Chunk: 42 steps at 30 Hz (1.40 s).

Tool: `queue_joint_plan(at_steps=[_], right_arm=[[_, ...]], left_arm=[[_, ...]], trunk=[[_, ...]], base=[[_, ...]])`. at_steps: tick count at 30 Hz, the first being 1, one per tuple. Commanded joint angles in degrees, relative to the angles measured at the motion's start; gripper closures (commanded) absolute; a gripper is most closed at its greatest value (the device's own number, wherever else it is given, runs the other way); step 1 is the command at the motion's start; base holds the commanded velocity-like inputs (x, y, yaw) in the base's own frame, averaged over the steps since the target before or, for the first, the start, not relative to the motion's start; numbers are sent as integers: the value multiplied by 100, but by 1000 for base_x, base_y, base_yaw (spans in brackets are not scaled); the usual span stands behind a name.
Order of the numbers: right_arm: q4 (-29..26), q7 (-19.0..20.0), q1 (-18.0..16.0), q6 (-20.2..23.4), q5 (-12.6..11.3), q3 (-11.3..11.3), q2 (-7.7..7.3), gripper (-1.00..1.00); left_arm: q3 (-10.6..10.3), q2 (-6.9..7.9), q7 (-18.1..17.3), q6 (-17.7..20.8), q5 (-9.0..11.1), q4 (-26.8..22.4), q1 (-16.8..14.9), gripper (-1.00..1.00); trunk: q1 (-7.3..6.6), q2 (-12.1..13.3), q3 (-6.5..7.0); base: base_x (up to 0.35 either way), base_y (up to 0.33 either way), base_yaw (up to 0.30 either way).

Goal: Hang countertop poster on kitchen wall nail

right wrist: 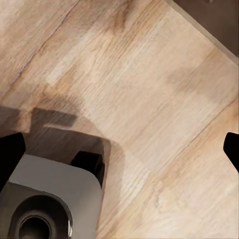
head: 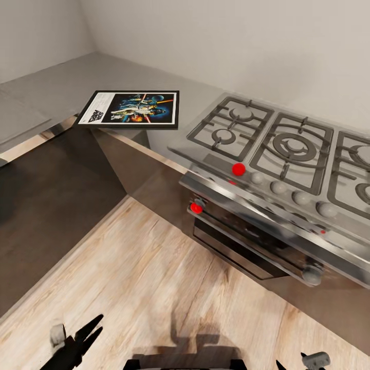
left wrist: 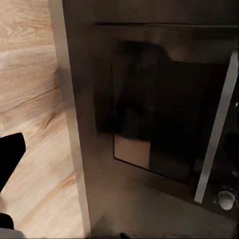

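Observation:
The poster [head: 131,108] lies flat on the kitchen countertop [head: 61,85] near its inner corner, black-framed, with the white title strip toward the left. Both grippers hang low over the wood floor, far from it. My left gripper [head: 95,327] shows at the bottom left of the head view, its two black fingers spread in a narrow V, nothing between them. In the right wrist view my right gripper [right wrist: 119,149] is open, with a fingertip [right wrist: 232,149] at each side and only floor between. The wall nails are out of view.
A steel gas hob [head: 280,146] with black grates and red-marked knobs sits right of the poster, with an oven [head: 241,241] below it. Dark glossy cabinet fronts [head: 46,205] run under the worktop. Wood floor [head: 154,277] lies between me and the counter.

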Motion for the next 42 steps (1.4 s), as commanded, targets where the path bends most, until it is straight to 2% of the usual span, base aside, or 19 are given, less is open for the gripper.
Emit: queue_joint_plan(at_steps=[1, 2, 3, 4, 6, 9, 12, 42], right_arm=[[-30, 60, -2, 1, -47, -20, 2, -100], [-55, 59, -2, 1, -45, -19, 2, -100], [-91, 59, -2, 0, -39, -19, 10, -100], [-104, 57, -2, -1, -35, -18, 24, -100], [-131, 48, -2, -6, -22, -18, 102, -100], [-127, 37, 1, -11, -15, -18, 145, -100], [-125, 29, 5, -13, -9, -18, 167, -100], [-59, 15, 7, -14, 25, 0, 246, -100]], left_arm=[[-1, 2, -336, -267, -215, 292, 15, -100], [0, 2, -630, -560, -436, 568, 25, -100], [-15, 3, -1075, -1091, -775, 1094, 40, -100], [-26, 3, -1233, -1325, -896, 1338, 45, -100], [-53, 2, -1611, -2033, -1180, 2030, 58, -100], [-64, -2, -1767, -2395, -1314, 2359, 63, -100], [-77, -1, -1837, -2570, -1378, 2510, 65, -100], [-49, 5, -1867, -2654, -1409, 2581, 67, -100]], trunk=[[1, -2, -2], [1, -2, -2], [1, -2, 0], [1, -2, 2], [1, -2, 14], [1, -2, 37], [1, -2, 64], [1, -2, 349]], base=[[0, 0, 0], [0, 0, 0], [0, 0, 0], [0, 0, 0], [0, 0, 0], [0, 0, 0], [0, 0, 0], [0, 0, 0]])
